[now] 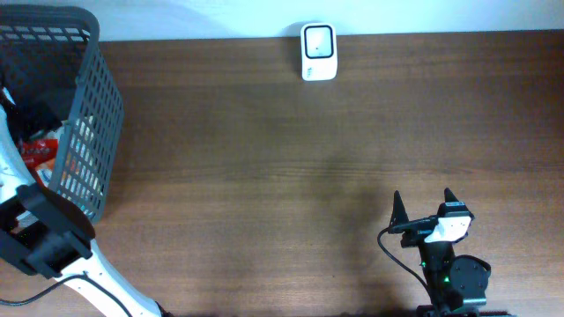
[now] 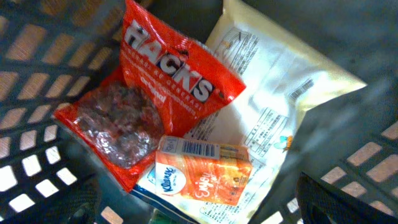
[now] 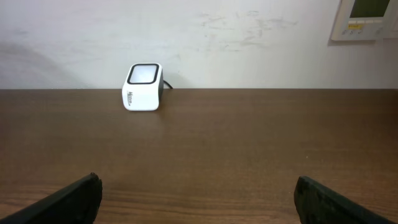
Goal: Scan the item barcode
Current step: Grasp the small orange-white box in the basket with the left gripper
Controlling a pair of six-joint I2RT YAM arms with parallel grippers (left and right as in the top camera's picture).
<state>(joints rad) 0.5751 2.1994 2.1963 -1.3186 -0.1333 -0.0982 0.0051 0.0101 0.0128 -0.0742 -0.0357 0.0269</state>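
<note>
We see a red bag (image 2: 165,81) with white lettering, an orange-and-white carton (image 2: 205,177), a cream pouch (image 2: 280,106), a dark grey latticed basket (image 1: 84,114), a white scanner (image 1: 318,51) and a brown wood-grain table (image 1: 264,176).

Brown wood table (image 1: 264,176); scuffed white wall (image 3: 249,37); wall panel (image 3: 367,18) upper right.

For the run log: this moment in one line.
left gripper open above red candy bag in basket | right gripper open, empty | scanner untouched
</note>
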